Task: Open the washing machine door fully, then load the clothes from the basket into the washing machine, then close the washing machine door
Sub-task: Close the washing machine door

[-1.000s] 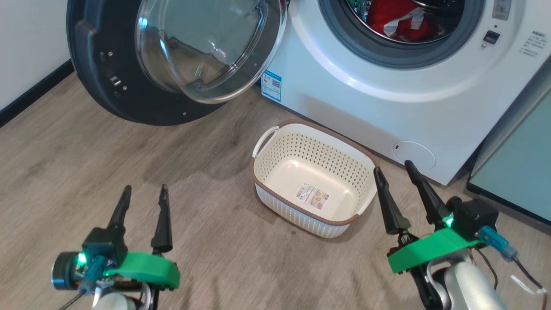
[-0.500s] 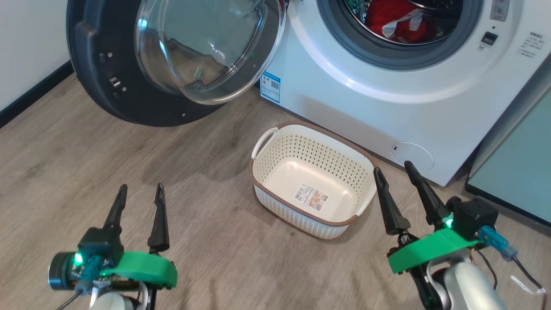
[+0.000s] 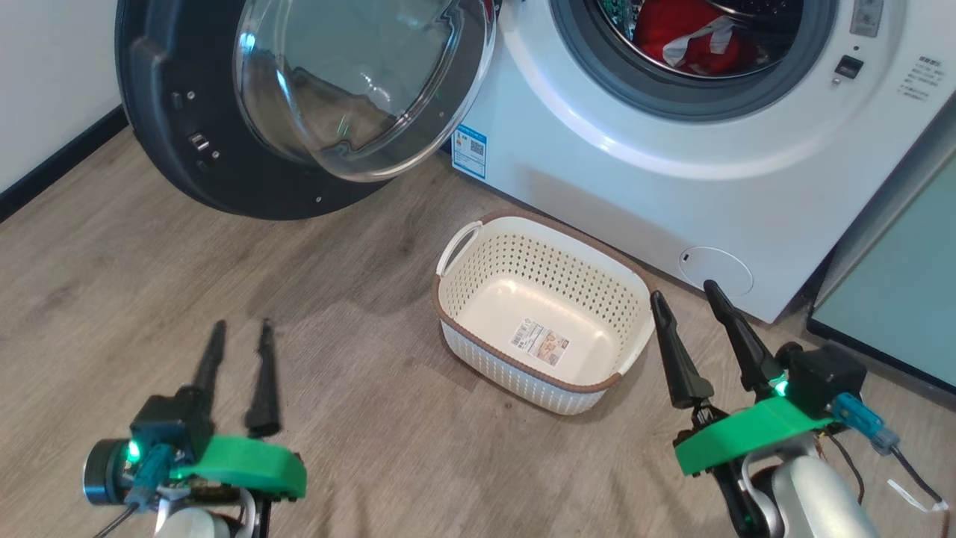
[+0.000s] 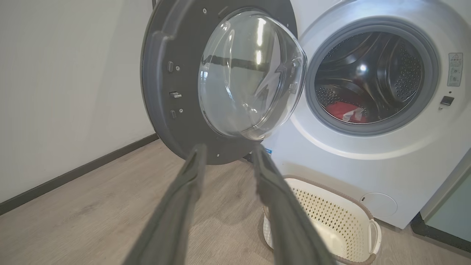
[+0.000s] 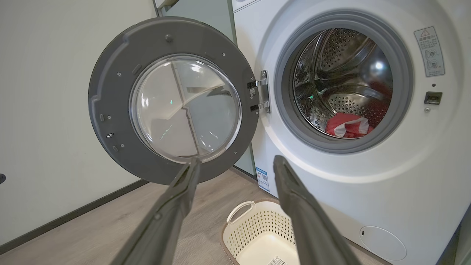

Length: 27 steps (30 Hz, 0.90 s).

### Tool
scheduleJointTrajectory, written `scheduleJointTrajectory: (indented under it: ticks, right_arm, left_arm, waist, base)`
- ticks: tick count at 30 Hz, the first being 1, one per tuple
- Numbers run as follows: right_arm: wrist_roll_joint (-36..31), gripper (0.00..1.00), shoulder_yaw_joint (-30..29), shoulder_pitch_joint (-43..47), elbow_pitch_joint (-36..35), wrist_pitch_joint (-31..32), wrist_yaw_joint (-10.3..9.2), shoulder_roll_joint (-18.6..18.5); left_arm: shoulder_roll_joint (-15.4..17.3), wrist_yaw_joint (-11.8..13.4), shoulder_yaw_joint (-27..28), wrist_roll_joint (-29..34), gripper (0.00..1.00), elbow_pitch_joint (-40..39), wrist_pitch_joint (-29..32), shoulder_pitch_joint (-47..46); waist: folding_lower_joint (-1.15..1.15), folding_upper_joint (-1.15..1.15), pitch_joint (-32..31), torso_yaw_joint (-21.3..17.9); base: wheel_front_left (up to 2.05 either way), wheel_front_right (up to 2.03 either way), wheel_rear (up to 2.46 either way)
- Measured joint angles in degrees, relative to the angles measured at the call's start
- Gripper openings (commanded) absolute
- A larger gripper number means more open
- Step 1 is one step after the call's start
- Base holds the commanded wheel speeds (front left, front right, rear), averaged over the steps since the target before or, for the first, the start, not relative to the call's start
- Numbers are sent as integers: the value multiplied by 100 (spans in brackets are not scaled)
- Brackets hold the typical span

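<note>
- The washing machine door point(image 3: 172, 149) stood swung wide from the washing machine point(image 3: 635, 187), hanging on its hinge point(image 5: 262, 92) at the left edge of the machine's opening.
- The clothes point(image 3: 694, 33) lay inside the washing machine's drum. The basket point(image 3: 553, 261) sat empty on the floor point(image 3: 336, 299) just in front of the machine, so closing the door was judged to be the step left.
- Handling (judged): the door was rigid and probably fairly heavy, free to turn only about the hinge. Its glossy rim looked slippery and its glass dome breakable. The best contact seemed to be the dark rim on the side farthest from the machine's hinge, pushed rather than pinched.
- The left claw point(image 3: 242, 324) hung in front of the washing machine, well apart from it and from the door. Its fingers were parted, with a narrower gap than the other claw's, grasping and touching nothing.
- The right claw point(image 3: 683, 290) hung in front of the washing machine, just beside the basket. It was released wide and empty.
</note>
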Motion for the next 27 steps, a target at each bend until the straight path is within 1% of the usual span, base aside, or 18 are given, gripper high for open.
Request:
scheduleJointTrajectory:
  ticks: [6, 9, 12, 13, 16, 18, 21, 24, 27]
  right_arm:
    - [-64, 100, -80, 47, -89, 0, 0, 0]
    - [-235, 100, -113, 45, -162, 0, 0, 0]
    - [-461, 100, -13, 36, -189, 0, 0, 0]
    - [-461, 100, -13, 36, -189, 0, 0, 0]
    - [-592, 100, 2, -17, -194, 0, 0, -1]
    - [-673, 100, 10, -120, -203, 0, 0, -10]
    - [-757, 100, -2, -314, -237, 0, 0, -110]
    - [-772, 100, -1, -532, -246, 0, 0, -248]
    - [-772, 100, -2, -698, -275, 0, 0, -320]
  left_arm:
    - [-1, -37, 130, -9, 0, -164, 0, -3]
    - [-3, -161, 376, 91, 0, -448, 0, -44]
    - [20, -226, 768, 135, 0, -786, 0, -237]
    - [20, -226, 768, 135, 0, -786, 0, -237]
    - [142, -288, 1133, 146, 0, -1018, 0, -641]
    - [319, -400, 1435, 141, 0, -1051, 0, -984]
    - [669, -549, 1891, 122, 0, -1046, -1, -1577]
    - [1125, -693, 2251, 126, 0, -890, -5, -2190]
    - [1582, -737, 2579, 144, 0, -499, -7, -2663]
  waist:
    - [0, 0, 70, 19]
    - [0, 0, 190, 14]
    - [0, 0, 381, -45]
    - [0, 0, 381, -45]
    - [0, 0, 617, -136]
    - [0, 0, 784, -206]
    - [0, 0, 1061, -310]
    - [0, 0, 1326, -445]
    - [0, 0, 1532, -646]
  base:
    - [0, 0, 0]
    - [0, 0, 0]
    - [0, 0, 0]
    - [0, 0, 0]
    - [0, 0, 0]
    - [0, 0, 0]
    - [0, 0, 0]
    - [0, 0, 0]
    - [0, 0, 0]
